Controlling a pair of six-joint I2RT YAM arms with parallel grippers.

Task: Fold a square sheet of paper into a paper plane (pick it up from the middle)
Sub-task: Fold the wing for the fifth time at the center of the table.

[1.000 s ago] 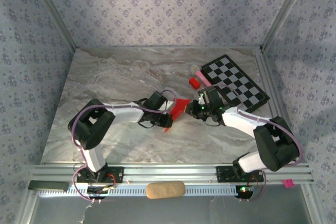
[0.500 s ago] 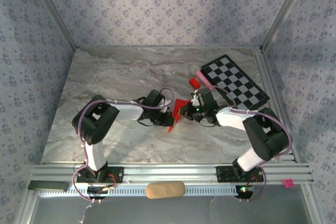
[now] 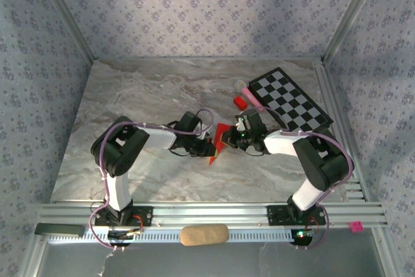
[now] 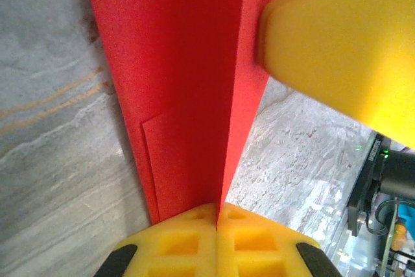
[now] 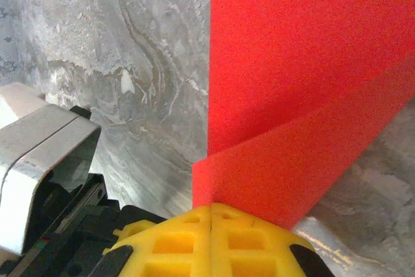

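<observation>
The square sheet of paper (image 3: pixel 221 134) is bright red, creased smaller and lifted off the marble table (image 3: pixel 130 95) between my two grippers. My left gripper (image 3: pixel 210 148) is shut on its lower left edge. In the left wrist view the folded layers (image 4: pixel 188 95) run straight up from the closed yellow jaws (image 4: pixel 217 209), and a yellow finger of the right gripper (image 4: pixel 343 37) presses the paper at top right. My right gripper (image 3: pixel 231 137) is shut on the sheet's right side. In the right wrist view two red layers (image 5: pixel 292 95) rise from its closed jaws (image 5: pixel 211 209).
A black-and-white checkerboard (image 3: pixel 290 102) lies at the back right. A small red block (image 3: pixel 240 102) and a pink object (image 3: pixel 246 90) sit beside it. A tan oblong (image 3: pixel 203 234) rests on the front rail. The left arm's white housing (image 5: pixel 39 160) sits close on the right wrist's left.
My right gripper has slid left toward the left one and closed on the paper, its arm folding in. The red sheet has been squeezed narrower between the two grippers.
</observation>
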